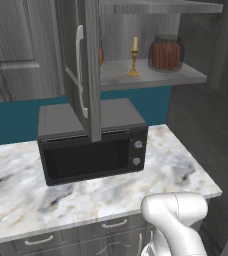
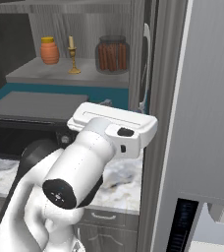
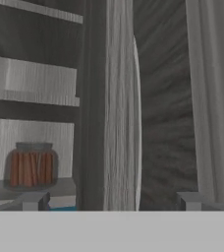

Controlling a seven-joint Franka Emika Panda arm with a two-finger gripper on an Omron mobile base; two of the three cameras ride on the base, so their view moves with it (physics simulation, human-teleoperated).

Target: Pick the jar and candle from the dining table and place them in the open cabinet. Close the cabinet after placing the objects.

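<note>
1. The gripper [image 3: 111,201] stood wide open and empty, its fingertips [image 3: 33,201] spread either side of a door edge.
2. That cabinet [image 1: 151,80] door [image 1: 81,65] hung partly open, its silver handle [image 1: 79,70] facing outward.
3. The jar [image 1: 166,53] sat on the inner shelf, the candle [image 1: 134,56] upright just beside it, apart.
4. An orange bottle [image 2: 49,50] stood near the candle.
5. Below sat the black microwave [image 1: 93,142] on the marble counter [image 1: 86,195].
</note>
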